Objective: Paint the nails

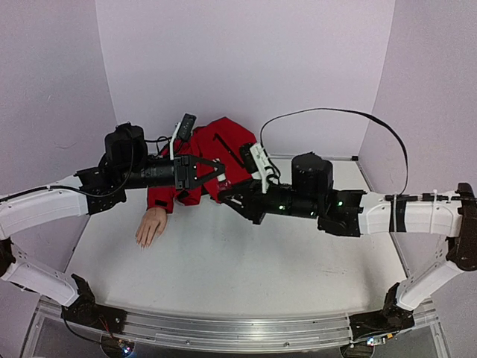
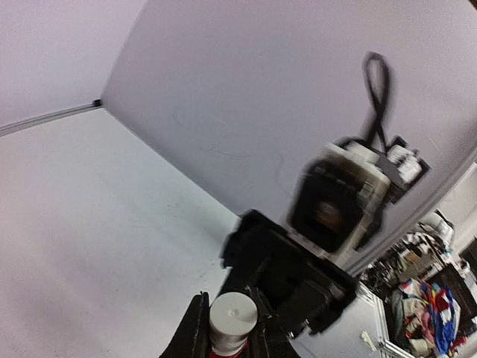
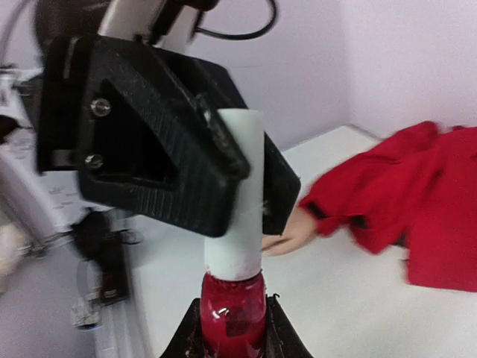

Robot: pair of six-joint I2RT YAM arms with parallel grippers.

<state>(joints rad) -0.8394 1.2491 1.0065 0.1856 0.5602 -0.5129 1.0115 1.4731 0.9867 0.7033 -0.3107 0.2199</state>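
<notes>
Above the table my two grippers meet over a small red polish bottle (image 3: 232,302) with a white cap (image 3: 237,216). The right gripper (image 3: 232,322) is shut on the bottle's red glass body. In the right wrist view the left gripper's black fingers (image 3: 164,156) clamp the cap, and the left gripper (image 2: 228,327) is shut on that cap (image 2: 232,312). The beige mannequin hand (image 1: 151,225) lies palm down on the table, below and left of the left gripper (image 1: 214,172). Its red sleeve (image 1: 201,160) runs back toward the wall. The nails are too small to make out.
The red jacket (image 3: 417,194) bunches at the back of the white table (image 1: 246,276). A black cable (image 1: 335,112) loops above the right arm (image 1: 417,212). Lilac walls close in the back and both sides.
</notes>
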